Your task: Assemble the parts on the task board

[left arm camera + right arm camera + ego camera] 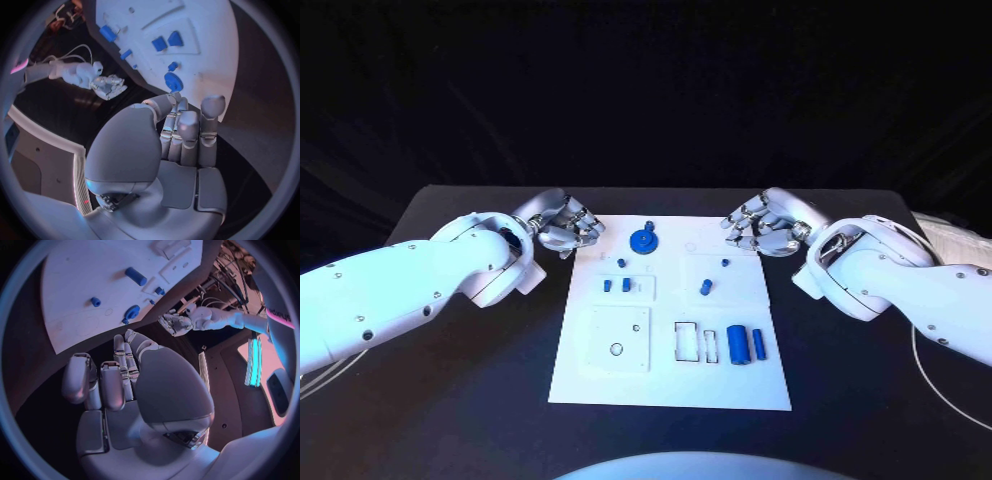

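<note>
We have both hands at the far end of the task board (668, 385), one at each corner. Our left hand (565, 224) and right hand (764, 224) each have their fingers curled in, with no part between them; nothing is grasped.

The blue round part (645, 240) sits between the two hands, closer to the left one. If both hands reach for it together, we judge they could knock into each other, since they face one another across a narrow gap. The small blue pegs are another worry: curled fingers coming down among them could tip one or push it out of its seat, because they stand close together.

Beyond the round part, toward our body, we count two small blue pegs (617, 285) side by side on the left hand's side and one small peg (707, 288) on the right hand's side; smaller blue specks near them are too small to tell. Nearest our body lie two blue cylinders (747, 344), just beside each other. The board rests on the black tabletop (459, 400).
</note>
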Motion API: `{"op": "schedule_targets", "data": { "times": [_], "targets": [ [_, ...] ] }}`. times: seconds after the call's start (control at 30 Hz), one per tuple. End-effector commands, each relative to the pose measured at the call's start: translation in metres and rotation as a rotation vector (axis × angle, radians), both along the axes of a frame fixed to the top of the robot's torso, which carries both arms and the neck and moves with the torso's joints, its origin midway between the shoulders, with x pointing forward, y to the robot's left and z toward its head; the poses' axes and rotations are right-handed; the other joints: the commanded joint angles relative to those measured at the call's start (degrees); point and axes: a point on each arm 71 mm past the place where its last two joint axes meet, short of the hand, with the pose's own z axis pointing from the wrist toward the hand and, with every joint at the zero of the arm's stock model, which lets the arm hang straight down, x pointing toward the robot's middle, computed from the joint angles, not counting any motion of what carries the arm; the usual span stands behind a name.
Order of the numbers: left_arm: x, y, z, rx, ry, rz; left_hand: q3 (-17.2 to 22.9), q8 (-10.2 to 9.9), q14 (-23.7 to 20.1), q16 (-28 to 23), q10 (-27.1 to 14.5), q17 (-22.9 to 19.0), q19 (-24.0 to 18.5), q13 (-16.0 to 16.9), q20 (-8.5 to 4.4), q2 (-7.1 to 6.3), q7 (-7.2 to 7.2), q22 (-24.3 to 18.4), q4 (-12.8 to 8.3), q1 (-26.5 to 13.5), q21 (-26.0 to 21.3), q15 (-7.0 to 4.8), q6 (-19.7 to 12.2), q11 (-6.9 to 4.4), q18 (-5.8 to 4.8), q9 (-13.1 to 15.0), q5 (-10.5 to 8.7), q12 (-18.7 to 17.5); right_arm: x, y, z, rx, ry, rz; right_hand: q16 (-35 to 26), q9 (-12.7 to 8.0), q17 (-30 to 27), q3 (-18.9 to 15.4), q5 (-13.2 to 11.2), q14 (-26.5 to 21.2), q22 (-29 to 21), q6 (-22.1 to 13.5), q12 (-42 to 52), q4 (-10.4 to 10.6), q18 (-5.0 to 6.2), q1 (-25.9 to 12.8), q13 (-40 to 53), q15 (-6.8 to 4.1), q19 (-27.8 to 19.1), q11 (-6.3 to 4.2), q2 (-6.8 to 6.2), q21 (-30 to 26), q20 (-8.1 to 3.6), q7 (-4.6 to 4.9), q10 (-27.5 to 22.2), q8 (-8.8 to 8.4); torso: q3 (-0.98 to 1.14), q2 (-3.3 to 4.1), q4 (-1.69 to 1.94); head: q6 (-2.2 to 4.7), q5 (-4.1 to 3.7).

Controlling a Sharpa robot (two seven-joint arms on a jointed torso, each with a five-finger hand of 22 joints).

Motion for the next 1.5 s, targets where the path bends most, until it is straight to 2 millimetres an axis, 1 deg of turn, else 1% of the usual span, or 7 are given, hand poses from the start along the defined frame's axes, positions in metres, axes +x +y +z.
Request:
{"op": "schedule_targets", "data": {
  "times": [0.03,0.2,0.37,0.57,0.9,1.13,1.5],
  "targets": [
    [-0.004,0.006,0.005,-0.559,0.151,0.144,-0.32,0.29,-1.13,-1.73,0.77,-2.22,-1.43,0.14,0.12,-0.05,0.04,-1.76,0.34,-1.23,-2.44,-0.04,0.23,-0.29,0.68,-0.22,-0.31,0.98,-0.002,0.003,-0.002,-0.32,-0.078,0.039,0.17,0.07,-0.01,0.73,-0.71,2.95,-0.77,0.77,-1.12,0.25,0.8,-0.51,-1.96,-0.02,0.16,0.05,-0.79,-0.56,0.17,-0.26,0.47,0.14,-0.14,-0.02,-0.08,0.62,-1.18],
    [-0.013,0.011,0.005,-0.836,0.248,0.198,-4.02,1.07,-1.51,-2.02,3.01,-2.91,-2.37,1.25,-0.04,1.37,-1.1,-3.68,2.3,-4.45,-5.1,-0.63,1.14,-1.43,1.01,-0.3,-0.46,4.0,-0.003,0.009,-0.002,-0.471,-0.118,0.04,-0.29,-0.04,-0.67,2.05,-2.32,2.83,1.33,1.34,-3.35,1.44,0.28,-1.56,-6.33,0.14,2.51,0.21,-2.06,0.79,0.19,-0.16,1.93,-0.64,-0.29,-0.05,-0.04,1.56,-1.8],
    [-0.016,0.016,0.006,-0.913,0.266,0.206,-5.29,1.34,-1.84,-2.16,2.69,-3.3,-2.61,1.67,-0.22,1.6,-1.25,-4.64,2.22,-4.71,-6.34,-0.71,1.09,-1.65,1.08,-0.37,-0.4,4.95,-0.004,0.015,-0.004,-0.537,-0.122,0.048,-1.04,-0.13,-1.68,2.5,-3.42,2.6,0.57,1.59,-4.89,2.22,0.4,-2.03,-8.69,0.1,2.51,0.16,-2.9,0.19,0.1,-0.41,1.9,-1.19,-0.28,-0.09,-0.01,1.64,-2.01],
    [-0.018,0.016,0.007,-0.938,0.273,0.204,-5.91,1.39,-2.1,-2.29,2.32,-3.64,-2.97,1.87,-0.23,1.78,-1.22,-5.45,2.2,-4.82,-7.4,-0.69,0.85,-1.6,1.18,-0.46,-0.38,5.42,-0.004,0.023,-0.009,-0.578,-0.109,0.065,-1.93,-0.26,-2.74,2.89,-4.02,2.45,-0.49,1.69,-5.8,2.77,0.57,-2.02,-11.34,-0.81,2.29,-0.25,-3.47,-0.74,-0.52,-1.14,1.47,-1.55,-0.22,0.0,-0.11,1.51,-1.98],
    [-0.019,0.012,0.007,-0.948,0.284,0.187,-7.18,1.55,-2.51,-2.48,1.71,-4.21,-3.3,2.2,-0.15,2.19,-1.17,-6.41,2.6,-5.45,-8.65,-0.58,0.63,-1.53,1.29,-0.55,-0.42,6.18,-0.001,0.03,-0.019,-0.607,-0.086,0.078,-2.28,-0.38,-3.12,3.32,-4.46,2.45,-0.84,1.58,-5.82,3.03,0.6,-1.83,-12.81,-1.28,2.32,-0.38,-3.21,-1.09,-0.99,-1.3,1.16,-1.62,-0.15,0.03,-0.12,1.35,-2.08],
    [-0.021,0.008,0.007,-0.93,0.297,0.171,-7.78,1.48,-2.94,-2.69,0.91,-4.72,-3.74,2.35,-0.08,2.41,-0.84,-7.48,2.31,-5.08,-10.02,-0.45,0.05,-1.29,1.44,-0.71,-0.34,6.59,0.003,0.035,-0.029,-0.605,-0.073,0.093,-2.41,-0.4,-3.18,4.89,-5.56,2.54,-0.96,1.96,-5.69,2.87,0.57,-0.87,-14.4,-1.44,2.51,-0.51,-2.16,-1.28,-1.24,-1.39,1.68,-1.54,-0.14,0.06,0.0,1.19,-1.98],
    [-0.022,0.002,0.005,-0.895,0.322,0.14,-8.4,1.49,-3.72,-2.97,-0.35,-5.53,-3.99,2.63,0.13,2.7,-0.41,-8.07,1.53,-4.1,-10.83,-0.17,-0.86,-0.95,1.5,-0.88,-0.25,7.44,0.006,0.039,-0.038,-0.603,-0.048,0.109,-2.62,-0.32,-3.42,6.46,-5.98,2.58,-0.98,2.64,-5.46,2.61,0.51,-0.56,-15.68,-0.83,2.72,-0.49,-1.54,-1.38,-0.84,-1.28,2.93,-1.4,-0.12,0.03,-0.08,0.87,-1.95]
  ]
}}
